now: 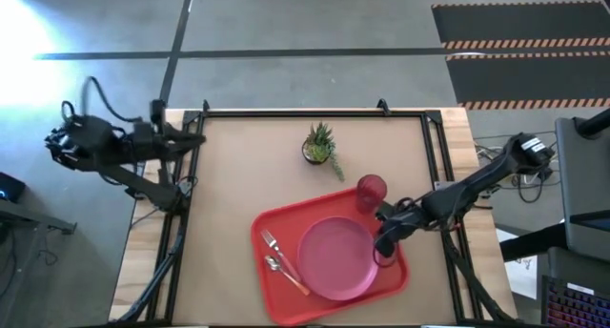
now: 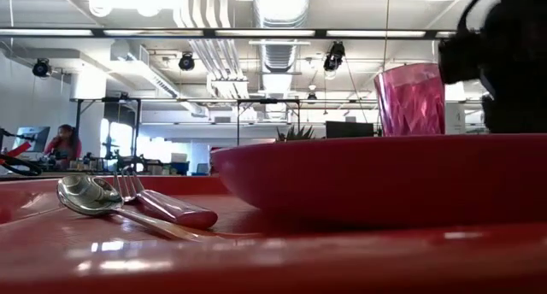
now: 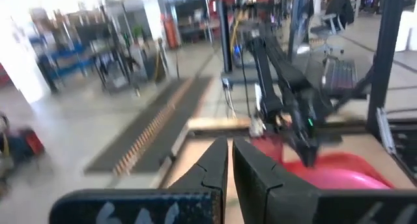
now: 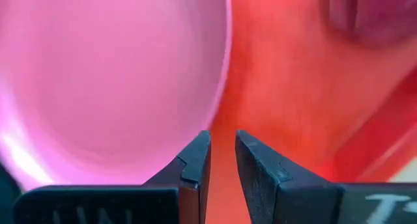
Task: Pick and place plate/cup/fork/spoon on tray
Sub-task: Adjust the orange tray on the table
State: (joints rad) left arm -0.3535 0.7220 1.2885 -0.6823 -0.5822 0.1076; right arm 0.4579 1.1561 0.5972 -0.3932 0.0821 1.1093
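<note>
From my station I see the right arm stretched in from the bench's right edge, elbow bent, its pincer (image 1: 384, 244) hanging over the right rim of the round flat pink plastic plate (image 1: 335, 257). In the right wrist view that pincer (image 4: 223, 160) points down at the plate's (image 4: 111, 81) edge, its two dark fingers (image 4: 194, 164) drawn close with only a narrow gap between them and nothing held in it.

The left arm is folded back beyond the bench's left edge, well apart from everything; its pincer (image 3: 229, 165) shows its fingers nearly together on nothing.

The large rectangular red plastic tray (image 1: 271, 292) with its rounded corners and raised rim lies skewed on the front half of the bench (image 1: 238, 166). The plate sits near the middle of the tray. The small fork with the pink-red plastic handle (image 1: 274, 245) and the small spoon with the orange plastic handle (image 1: 287, 275) lie side by side in the tray, left of the plate; in the low view the spoon's silver bowl (image 2: 85, 194) faces up just beside the fork's tines (image 2: 130, 185). The small translucent red-pink plastic tumbler (image 1: 371, 191) stands upright at the tray's far right corner; whether on or just off the rim I cannot tell. A small potted green plant (image 1: 320, 145) stands farther back on the bench.
</note>
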